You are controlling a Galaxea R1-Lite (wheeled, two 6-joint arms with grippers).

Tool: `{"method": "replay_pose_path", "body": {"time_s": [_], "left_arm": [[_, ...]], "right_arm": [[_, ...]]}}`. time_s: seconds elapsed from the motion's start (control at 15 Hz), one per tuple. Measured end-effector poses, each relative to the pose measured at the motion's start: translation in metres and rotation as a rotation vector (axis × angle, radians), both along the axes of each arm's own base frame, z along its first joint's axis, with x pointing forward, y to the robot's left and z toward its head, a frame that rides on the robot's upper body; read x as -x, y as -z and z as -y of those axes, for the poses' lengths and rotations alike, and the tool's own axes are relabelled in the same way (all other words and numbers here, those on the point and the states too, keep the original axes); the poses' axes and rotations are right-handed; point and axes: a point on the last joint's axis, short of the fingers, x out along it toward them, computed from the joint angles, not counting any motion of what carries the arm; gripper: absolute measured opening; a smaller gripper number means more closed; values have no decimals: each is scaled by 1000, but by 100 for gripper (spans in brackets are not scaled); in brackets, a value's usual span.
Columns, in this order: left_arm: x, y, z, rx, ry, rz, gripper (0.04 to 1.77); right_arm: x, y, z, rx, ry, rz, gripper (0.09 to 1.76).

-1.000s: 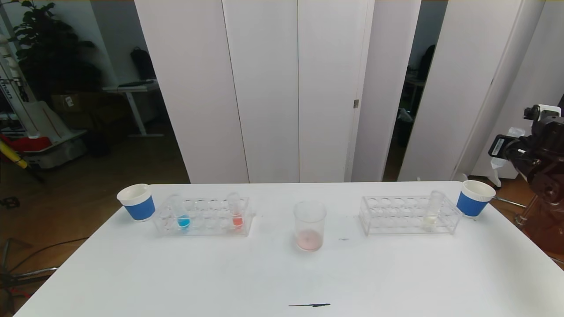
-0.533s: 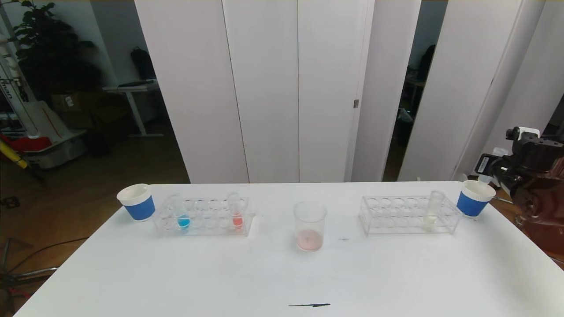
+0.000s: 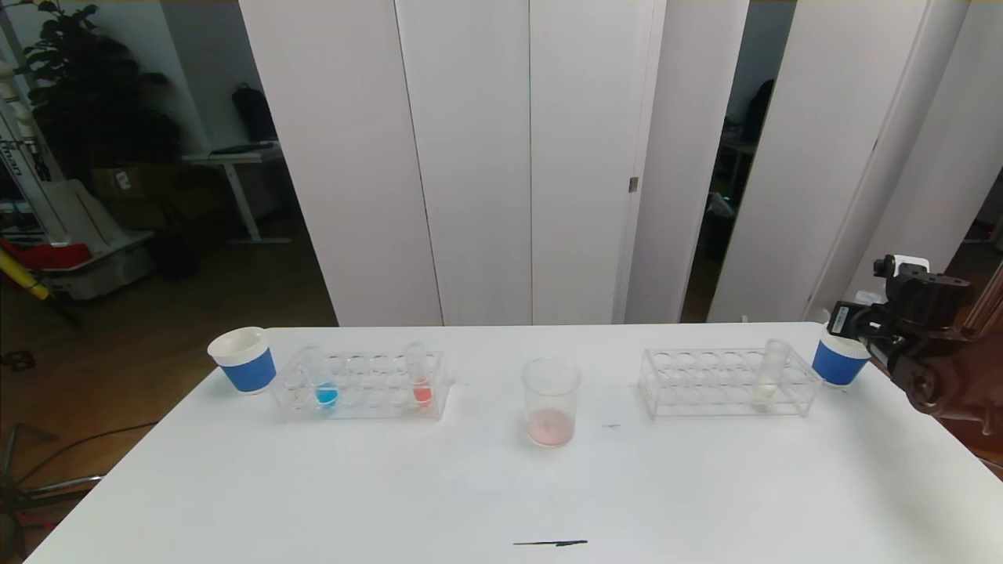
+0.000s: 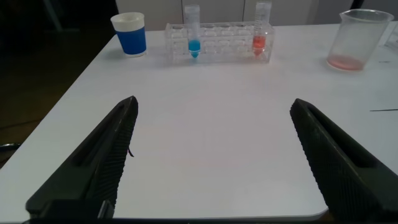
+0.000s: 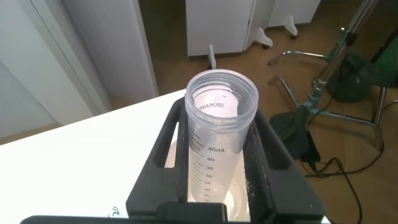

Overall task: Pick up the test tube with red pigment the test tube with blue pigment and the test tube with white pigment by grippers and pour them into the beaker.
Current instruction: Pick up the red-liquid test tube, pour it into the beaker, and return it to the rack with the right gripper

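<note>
Pinkish residue is seen in the beaker (image 3: 551,401); the red pour is probably done. An emptied tube (image 5: 217,134) is clamped by the right gripper (image 3: 860,323) over the right-hand cup (image 3: 838,362). Blue tube (image 3: 324,378) and white tube (image 3: 769,372) are left racked; left gripper (image 4: 214,158) is spread, idle.

right cup (image 3: 838,363): rim hidden by arm | left tool (image 4: 211,162): base cut off

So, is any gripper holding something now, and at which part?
The right gripper is shut on an empty graduated tube, clamped on its sides below the open mouth. The left gripper is open and holds nothing.
</note>
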Motion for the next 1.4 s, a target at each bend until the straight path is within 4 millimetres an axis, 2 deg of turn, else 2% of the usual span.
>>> {"method": "replay_pose_path", "body": {"time_s": [0.27,0.33,0.4,0.47,0.53,0.6,0.8,1.0,1.2,1.4], "left_arm": [[0,0,0,0,0,0,175],[0,0,0,0,0,0,175],[0,0,0,0,0,0,175],[0,0,0,0,0,0,175],[0,0,0,0,0,0,175],[0,0,0,0,0,0,175],[0,0,0,0,0,0,175],[0,0,0,0,0,0,175],[0,0,0,0,0,0,175],[0,0,0,0,0,0,175]], "right_arm": [[1,4,0,-7,0,-9,58],[1,4,0,-8,1,-11,66],[1,4,1,-8,3,-12,87],[1,4,1,-8,4,-12,125],[1,4,2,-8,5,-12,155],[2,4,2,-8,6,-12,172],[3,-3,3,-6,6,-3,175],[6,-18,1,15,-6,16,175],[13,-40,-5,32,-43,26,175],[29,-73,-14,27,-91,22,175]]}}
